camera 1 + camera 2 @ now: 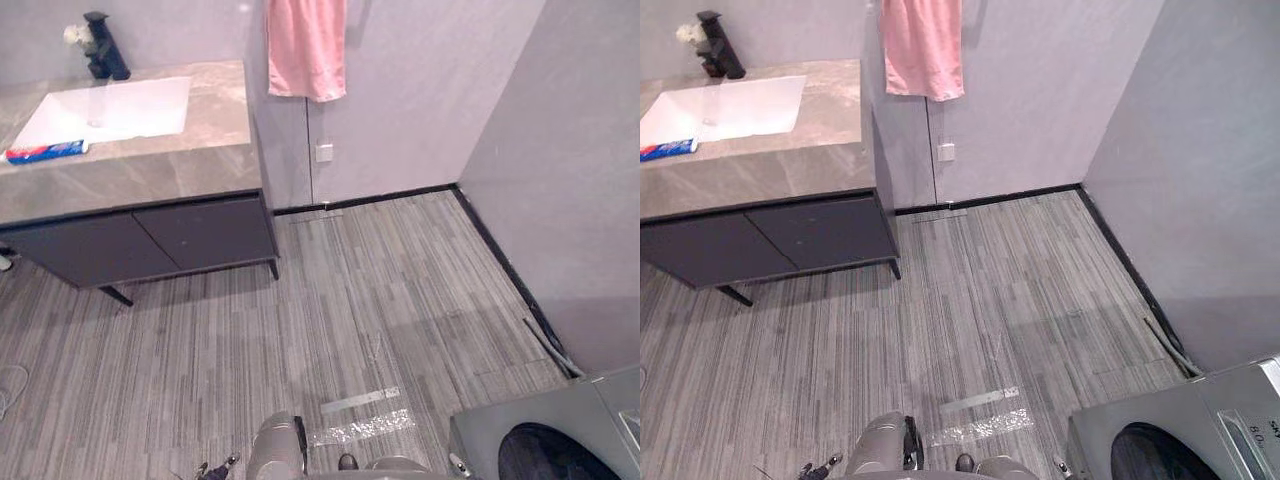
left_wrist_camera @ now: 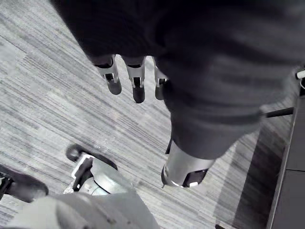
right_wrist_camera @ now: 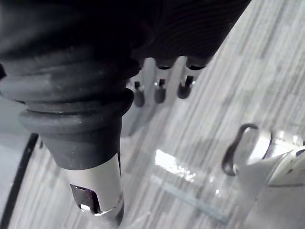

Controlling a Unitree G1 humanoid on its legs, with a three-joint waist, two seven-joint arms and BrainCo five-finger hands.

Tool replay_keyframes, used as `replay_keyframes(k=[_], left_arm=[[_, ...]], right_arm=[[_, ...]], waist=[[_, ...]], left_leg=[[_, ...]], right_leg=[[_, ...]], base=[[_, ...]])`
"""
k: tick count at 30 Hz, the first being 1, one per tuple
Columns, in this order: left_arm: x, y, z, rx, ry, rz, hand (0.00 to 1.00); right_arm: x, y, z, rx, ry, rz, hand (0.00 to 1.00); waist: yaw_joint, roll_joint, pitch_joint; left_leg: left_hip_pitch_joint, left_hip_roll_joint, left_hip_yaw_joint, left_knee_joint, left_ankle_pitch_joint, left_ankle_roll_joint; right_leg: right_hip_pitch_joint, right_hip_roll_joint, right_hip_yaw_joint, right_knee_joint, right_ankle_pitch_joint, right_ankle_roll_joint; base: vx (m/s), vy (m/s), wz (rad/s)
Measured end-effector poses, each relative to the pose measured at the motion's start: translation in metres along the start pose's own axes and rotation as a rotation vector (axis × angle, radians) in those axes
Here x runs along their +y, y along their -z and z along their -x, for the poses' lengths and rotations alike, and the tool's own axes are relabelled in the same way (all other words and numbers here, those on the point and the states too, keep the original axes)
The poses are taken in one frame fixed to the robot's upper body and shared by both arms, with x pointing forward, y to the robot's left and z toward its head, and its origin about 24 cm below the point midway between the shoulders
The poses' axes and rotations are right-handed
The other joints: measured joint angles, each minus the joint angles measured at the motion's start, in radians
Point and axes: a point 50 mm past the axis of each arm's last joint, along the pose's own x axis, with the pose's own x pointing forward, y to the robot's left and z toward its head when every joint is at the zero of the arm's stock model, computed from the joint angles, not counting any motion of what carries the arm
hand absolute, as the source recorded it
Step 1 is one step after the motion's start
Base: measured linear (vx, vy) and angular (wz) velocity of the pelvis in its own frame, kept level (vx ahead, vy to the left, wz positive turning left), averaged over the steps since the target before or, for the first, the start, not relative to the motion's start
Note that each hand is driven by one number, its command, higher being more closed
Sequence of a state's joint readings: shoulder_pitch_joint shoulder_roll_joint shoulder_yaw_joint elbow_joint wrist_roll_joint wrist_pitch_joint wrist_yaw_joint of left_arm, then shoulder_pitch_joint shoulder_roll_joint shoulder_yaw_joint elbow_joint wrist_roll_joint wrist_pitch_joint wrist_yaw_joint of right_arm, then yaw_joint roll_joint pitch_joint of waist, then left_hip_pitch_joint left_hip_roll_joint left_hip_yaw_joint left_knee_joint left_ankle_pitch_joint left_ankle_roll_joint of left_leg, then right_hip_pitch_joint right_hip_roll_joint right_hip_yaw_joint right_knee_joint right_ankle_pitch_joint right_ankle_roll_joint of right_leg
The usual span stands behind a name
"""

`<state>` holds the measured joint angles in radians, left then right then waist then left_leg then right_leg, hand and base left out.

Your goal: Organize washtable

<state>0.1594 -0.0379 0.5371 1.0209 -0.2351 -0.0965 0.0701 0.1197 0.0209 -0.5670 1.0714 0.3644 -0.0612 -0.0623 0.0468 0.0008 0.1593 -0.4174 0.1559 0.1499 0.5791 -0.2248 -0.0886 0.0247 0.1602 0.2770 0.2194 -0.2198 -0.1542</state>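
Your head eyes look steeply down from high, sharing the washtable (image 1: 140, 175) at ten o'clock, the towel (image 1: 305, 45) at twelve, the washer (image 1: 530, 420) at five. Your wrist cameras look very closely past the left hand (image 2: 138, 86) and right hand (image 3: 159, 90) to the floor (image 2: 43, 105).

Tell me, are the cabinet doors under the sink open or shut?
Shut: the cabinet doors lie flush, with only a thin seam between them.
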Motion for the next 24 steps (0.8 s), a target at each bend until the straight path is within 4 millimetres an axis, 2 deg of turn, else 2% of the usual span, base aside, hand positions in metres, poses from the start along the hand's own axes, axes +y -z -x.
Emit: replay_keyframes(k=[3,4,5,6,7,8,9,10,11,12,13,14,16,17,18,19,20,21,22,23,24], left_arm=[[0.001,0.006,0.003,0.010,-0.007,0.023,0.00],[0.001,0.006,0.003,0.010,-0.007,0.022,0.00],[0.004,0.009,0.003,0.020,-0.017,0.027,0.00],[0.013,0.014,0.005,0.037,-0.037,0.021,0.00],[0.019,0.014,0.004,0.042,-0.053,0.012,0.00],[0.024,0.012,0.003,0.045,-0.064,0.001,0.00],[0.023,0.005,0.000,0.035,-0.060,-0.007,0.00],[0.021,0.000,-0.001,0.021,-0.051,-0.009,0.00],[0.022,-0.002,-0.002,0.014,-0.053,-0.016,0.00],[0.024,-0.003,-0.002,0.012,-0.052,-0.027,0.00],[0.022,-0.007,-0.003,0.001,-0.037,-0.055,0.00],[0.020,-0.009,-0.004,-0.004,-0.025,-0.070,0.00],[0.016,-0.016,-0.006,-0.021,-0.007,-0.101,0.00],[0.015,-0.017,-0.006,-0.024,-0.005,-0.098,0.00],[0.011,-0.018,-0.006,-0.030,0.004,-0.092,0.00],[0.007,-0.019,-0.006,-0.036,0.012,-0.087,0.00],[0.006,-0.019,-0.006,-0.038,0.015,-0.085,0.00],[0.003,-0.020,-0.006,-0.040,0.021,-0.078,0.00],[0.000,-0.020,-0.006,-0.041,0.028,-0.072,0.00],[-0.009,-0.021,-0.006,-0.045,0.042,-0.048,0.00],[-0.014,-0.020,-0.006,-0.041,0.047,-0.021,0.00]], right_arm=[[0.006,-0.005,-0.001,-0.016,-0.019,0.013,0.00],[0.006,-0.006,-0.001,-0.019,-0.017,0.006,0.00],[0.002,-0.005,-0.001,-0.013,0.001,-0.026,0.00],[0.002,-0.002,-0.001,0.003,0.009,-0.045,0.00],[0.004,0.001,-0.002,0.015,0.008,-0.055,0.00],[0.007,0.004,-0.001,0.032,0.002,-0.059,0.00],[0.003,0.010,-0.001,0.054,0.017,-0.084,0.00],[-0.001,0.013,0.000,0.069,0.033,-0.105,0.00],[-0.001,0.013,0.000,0.071,0.035,-0.107,0.00],[-0.001,0.014,0.000,0.072,0.030,-0.104,0.00],[0.002,0.015,0.000,0.079,0.020,-0.090,0.00],[0.004,0.016,0.000,0.085,0.012,-0.080,0.00],[0.013,0.015,-0.001,0.079,-0.024,-0.024,0.00],[0.013,0.014,-0.001,0.075,-0.026,-0.023,0.00],[0.009,0.012,0.000,0.062,-0.021,-0.022,0.00],[0.005,0.008,0.000,0.036,-0.013,-0.026,0.00],[0.003,0.007,0.000,0.026,-0.009,-0.027,0.00],[0.000,0.005,0.000,0.011,-0.002,-0.029,0.00],[-0.002,0.005,0.001,0.006,0.003,-0.033,0.00],[-0.006,0.006,0.002,0.005,0.016,-0.044,0.00],[-0.009,0.008,0.002,0.007,0.027,-0.046,0.00]], waist=[[0.009,0.003,-0.004],[0.017,0.007,-0.008],[0.025,-0.004,-0.018],[0.028,-0.028,-0.050],[0.024,-0.046,-0.080],[0.019,-0.071,-0.096],[0.017,-0.088,-0.109],[0.020,-0.094,-0.113],[0.020,-0.094,-0.112],[0.017,-0.090,-0.109],[0.015,-0.073,-0.099],[0.012,-0.076,-0.098],[-0.008,-0.067,-0.091],[-0.011,-0.061,-0.087],[-0.012,-0.044,-0.077],[-0.017,-0.030,-0.069],[-0.022,-0.030,-0.069],[-0.036,-0.030,-0.069],[-0.033,-0.029,-0.068],[-0.033,-0.023,-0.062],[-0.032,-0.008,-0.053]], left_leg=[[-0.027,0.002,0.004,-0.242,0.052,-0.073],[-0.028,0.004,0.001,-0.274,0.055,-0.076],[-0.012,-0.010,-0.008,-0.279,0.154,-0.043],[0.000,-0.048,-0.009,-0.283,0.209,-0.001],[0.001,-0.075,-0.006,-0.279,0.239,0.044],[0.003,-0.094,0.016,-0.252,0.224,0.082],[0.019,-0.102,0.045,-0.230,0.189,0.114],[0.060,-0.109,0.059,-0.225,0.155,0.126],[0.091,-0.110,0.069,-0.230,0.136,0.130],[0.157,-0.111,0.078,-0.239,0.096,0.134],[0.215,-0.110,0.077,-0.247,0.045,0.135],[0.230,-0.110,0.080,-0.240,0.023,0.141],[0.313,-0.107,0.082,-0.231,-0.029,0.146],[0.341,-0.105,0.082,-0.243,-0.031,0.146],[0.402,-0.096,0.079,-0.278,-0.031,0.146],[0.451,-0.088,0.068,-0.311,-0.030,0.146],[0.471,-0.088,0.059,-0.328,-0.030,0.146],[0.505,-0.089,0.034,-0.357,-0.032,0.143],[0.518,-0.089,0.023,-0.369,-0.033,0.141],[0.537,-0.081,-0.001,-0.374,-0.044,0.121],[0.557,-0.062,-0.015,-0.378,-0.066,0.091]], right_leg=[[0.042,-0.027,0.061,-0.011,-0.060,0.017],[0.051,-0.030,0.077,-0.012,-0.078,0.022],[0.081,-0.057,0.114,-0.012,-0.109,0.040],[0.082,-0.095,0.134,-0.006,-0.130,0.066],[0.073,-0.124,0.146,0.009,-0.138,0.083],[0.066,-0.149,0.146,0.037,-0.131,0.106],[0.055,-0.161,0.140,0.091,-0.107,0.147],[0.047,-0.160,0.134,0.166,-0.064,0.225],[0.040,-0.153,0.131,0.220,-0.040,0.282],[0.008,-0.138,0.108,0.362,0.018,0.433],[-0.059,-0.118,0.048,0.552,0.115,0.432],[-0.101,-0.120,0.005,0.647,0.140,0.432],[-0.277,-0.151,-0.180,0.999,0.141,0.430],[-0.307,-0.159,-0.212,1.056,0.141,0.430],[-0.354,-0.162,-0.248,1.117,0.141,0.430],[-0.391,-0.167,-0.262,1.118,0.139,0.429],[-0.409,-0.178,-0.264,1.106,0.137,0.428],[-0.434,-0.212,-0.274,1.044,0.114,0.415],[-0.443,-0.233,-0.281,0.992,0.093,0.404],[-0.455,-0.271,-0.294,0.868,0.051,0.370],[-0.458,-0.287,-0.305,0.771,0.027,0.346]], base=[[0.40,0.170,-0.50],[0.47,0.256,-0.64],[0.54,0.309,-0.69],[0.59,0.321,-0.78],[0.62,0.316,-0.55],[0.63,0.287,-0.42],[0.75,0.330,-0.33],[0.60,0.259,-0.35],[0.54,0.247,-0.48],[0.47,0.229,-0.46],[0.45,0.215,-0.38],[0.37,0.161,-0.18],[0.32,0.071,-0.02],[0.32,0.016,0.06],[0.35,-0.023,0.14],[0.34,-0.045,0.22],[0.38,-0.102,0.49],[0.30,-0.110,0.50],[0.38,-0.170,0.63],[0.30,-0.159,0.46],[0.38,-0.220,0.37]])
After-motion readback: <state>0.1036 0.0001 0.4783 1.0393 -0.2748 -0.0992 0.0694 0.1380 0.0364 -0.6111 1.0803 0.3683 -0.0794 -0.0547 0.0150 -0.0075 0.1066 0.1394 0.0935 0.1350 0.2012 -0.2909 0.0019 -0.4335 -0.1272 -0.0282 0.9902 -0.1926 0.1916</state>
